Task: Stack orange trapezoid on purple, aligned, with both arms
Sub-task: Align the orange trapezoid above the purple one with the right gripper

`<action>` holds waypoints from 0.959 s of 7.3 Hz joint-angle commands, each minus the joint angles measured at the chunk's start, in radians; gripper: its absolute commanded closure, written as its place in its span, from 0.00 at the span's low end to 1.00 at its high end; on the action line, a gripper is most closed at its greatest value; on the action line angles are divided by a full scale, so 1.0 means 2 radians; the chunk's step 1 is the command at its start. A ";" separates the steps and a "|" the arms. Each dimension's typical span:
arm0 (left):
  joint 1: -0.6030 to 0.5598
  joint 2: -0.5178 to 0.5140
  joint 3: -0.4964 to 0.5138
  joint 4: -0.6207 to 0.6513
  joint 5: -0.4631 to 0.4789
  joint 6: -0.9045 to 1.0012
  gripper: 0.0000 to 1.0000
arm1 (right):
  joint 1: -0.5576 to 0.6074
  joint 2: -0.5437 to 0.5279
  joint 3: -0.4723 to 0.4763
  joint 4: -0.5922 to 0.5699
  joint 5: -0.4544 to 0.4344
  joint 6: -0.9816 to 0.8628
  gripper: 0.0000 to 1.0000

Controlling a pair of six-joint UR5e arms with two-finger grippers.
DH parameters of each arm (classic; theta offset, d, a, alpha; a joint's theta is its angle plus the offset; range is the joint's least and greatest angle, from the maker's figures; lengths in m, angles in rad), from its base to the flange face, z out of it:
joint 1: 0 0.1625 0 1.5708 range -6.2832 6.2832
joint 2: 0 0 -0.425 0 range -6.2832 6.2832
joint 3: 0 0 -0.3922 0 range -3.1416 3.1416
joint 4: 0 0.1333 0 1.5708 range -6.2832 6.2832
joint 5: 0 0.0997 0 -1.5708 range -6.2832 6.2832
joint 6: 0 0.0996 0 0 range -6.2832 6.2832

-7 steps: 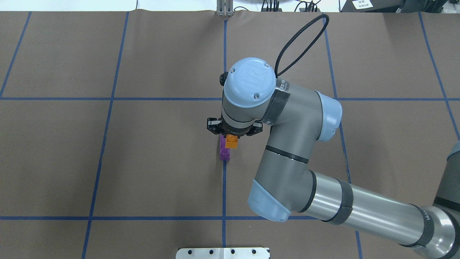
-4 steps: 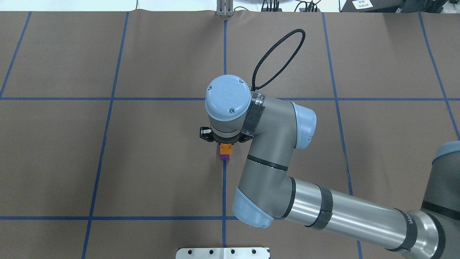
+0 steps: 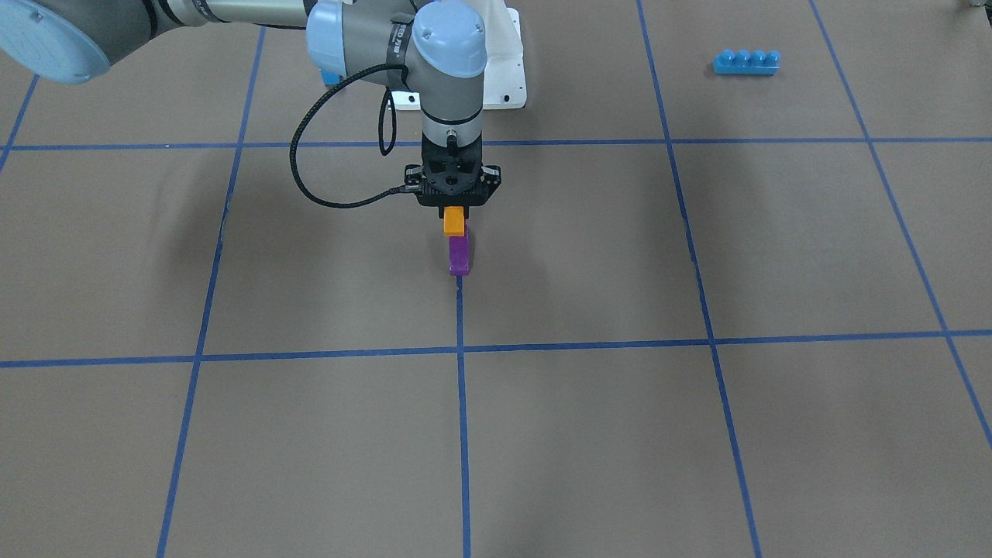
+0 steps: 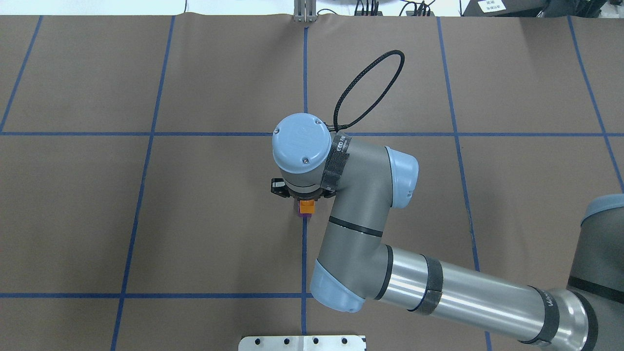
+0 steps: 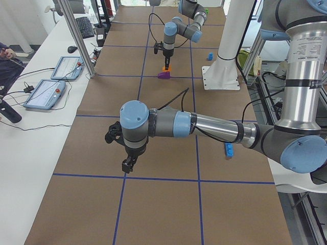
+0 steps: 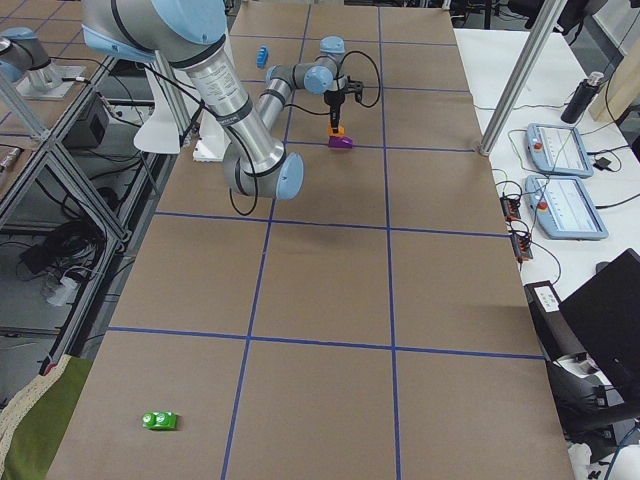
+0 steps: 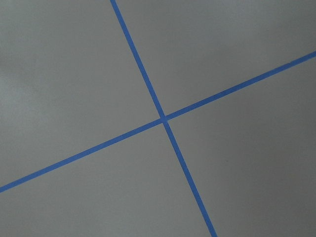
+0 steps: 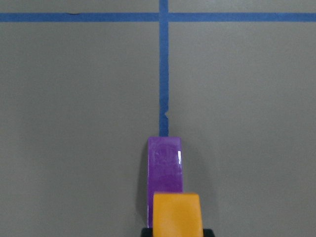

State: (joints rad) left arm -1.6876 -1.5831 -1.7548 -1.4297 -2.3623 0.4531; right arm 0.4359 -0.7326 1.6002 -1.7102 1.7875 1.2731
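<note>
My right gripper point(image 4: 303, 196) points straight down and is shut on the orange trapezoid point(image 4: 306, 206). It holds it over the purple block point(image 3: 459, 256), which lies on the blue centre line. From overhead only a sliver of the purple block point(image 4: 297, 211) shows beside the orange one. In the right wrist view the orange trapezoid point(image 8: 177, 213) covers the near end of the purple block point(image 8: 165, 163). I cannot tell whether they touch. My left gripper point(image 5: 127, 164) hangs over bare table far to the left; I cannot tell whether it is open or shut.
A long blue four-stud brick point(image 3: 745, 61) lies far off on my left side. A small blue block point(image 5: 229, 149) sits near my right arm. A green piece point(image 6: 159, 421) lies at the far right end. The white base plate point(image 3: 508, 70) stands behind the blocks.
My right gripper has lowered the orange trapezoid. It was beside the purple block's far end and now sits over it, hiding most of it from overhead.
</note>
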 commanded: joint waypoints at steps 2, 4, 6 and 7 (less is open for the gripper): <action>0.000 -0.001 0.000 -0.001 0.000 -0.001 0.00 | -0.001 0.000 -0.002 0.001 -0.004 0.000 1.00; 0.000 0.000 0.000 -0.001 -0.001 -0.002 0.00 | -0.003 0.001 -0.004 0.002 -0.008 -0.001 1.00; 0.000 -0.001 0.000 -0.001 -0.001 -0.002 0.00 | -0.004 0.000 -0.004 0.002 -0.009 -0.001 1.00; 0.000 -0.001 0.000 -0.001 0.000 -0.002 0.00 | -0.005 0.000 -0.005 0.003 -0.009 -0.001 1.00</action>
State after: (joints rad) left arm -1.6874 -1.5844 -1.7548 -1.4312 -2.3635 0.4495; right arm 0.4282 -0.7318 1.5920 -1.7054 1.7705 1.2714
